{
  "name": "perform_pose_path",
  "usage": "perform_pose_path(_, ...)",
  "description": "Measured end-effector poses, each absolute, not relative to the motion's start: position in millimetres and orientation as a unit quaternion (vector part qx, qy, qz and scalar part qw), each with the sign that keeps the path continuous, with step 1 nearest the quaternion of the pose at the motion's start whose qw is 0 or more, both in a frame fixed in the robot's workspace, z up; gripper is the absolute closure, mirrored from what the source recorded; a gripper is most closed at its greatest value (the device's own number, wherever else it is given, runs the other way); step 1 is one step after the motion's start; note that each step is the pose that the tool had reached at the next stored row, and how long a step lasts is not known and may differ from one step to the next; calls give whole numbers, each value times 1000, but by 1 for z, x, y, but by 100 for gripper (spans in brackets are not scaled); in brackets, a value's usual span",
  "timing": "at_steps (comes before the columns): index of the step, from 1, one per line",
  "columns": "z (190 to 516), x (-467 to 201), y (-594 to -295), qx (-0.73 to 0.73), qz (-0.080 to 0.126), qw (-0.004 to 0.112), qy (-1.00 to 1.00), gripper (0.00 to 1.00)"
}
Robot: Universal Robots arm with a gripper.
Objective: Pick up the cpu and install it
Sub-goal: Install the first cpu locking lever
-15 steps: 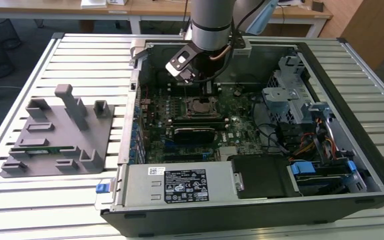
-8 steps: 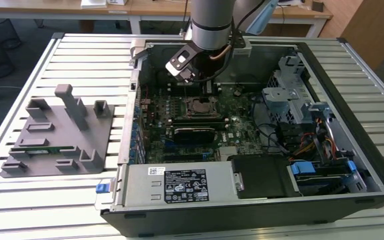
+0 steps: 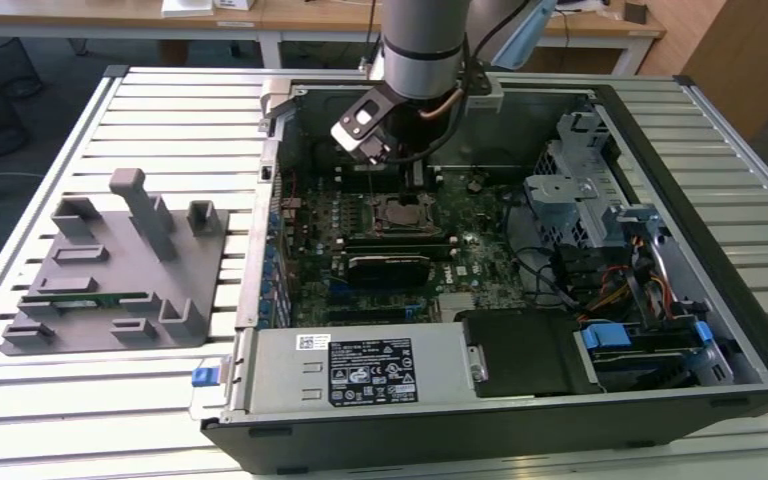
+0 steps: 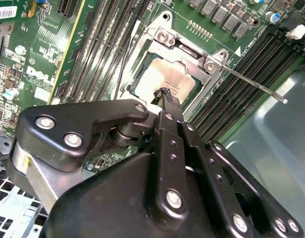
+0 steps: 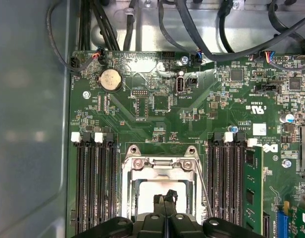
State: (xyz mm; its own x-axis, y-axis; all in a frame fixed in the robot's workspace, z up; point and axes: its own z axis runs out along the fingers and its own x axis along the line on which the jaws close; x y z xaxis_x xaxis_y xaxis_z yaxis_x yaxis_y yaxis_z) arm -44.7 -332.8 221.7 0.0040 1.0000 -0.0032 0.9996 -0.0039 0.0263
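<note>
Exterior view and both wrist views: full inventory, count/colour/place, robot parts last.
table: 1, white, slatted, under everything
computer case: 1, black, open, on the table
motherboard: 1, green, inside the case
socket frame: 1, metal, on the motherboard
cpu: 1, silvery, lying within the socket frame
coin cell: 1, silver, on the motherboard
power supply: 1, silver, in the case
fixture: 1, grey, on the table at the exterior view's left
memory stick: 1, green, in the fixture
arm: 1, grey, over the case
pincer: 1, black, shut, tips at the cpu

Cpu (image 4: 165, 79): silvery square top, lying flat within metal-framed socket (image 4: 192, 54).
</note>
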Motion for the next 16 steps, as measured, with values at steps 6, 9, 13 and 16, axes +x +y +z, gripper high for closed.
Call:
perform_pose_path(6, 234, -45, -333, 708, 8, 10, 706, 89)
perform_pose_path(9, 244, -45, -333, 708, 8, 10, 706, 89)
perform_pose_path(13, 260, -45, -333, 708, 8, 10, 706, 89)
perform_pose_path(16, 271, -45, -333, 708, 8, 10, 706, 89)
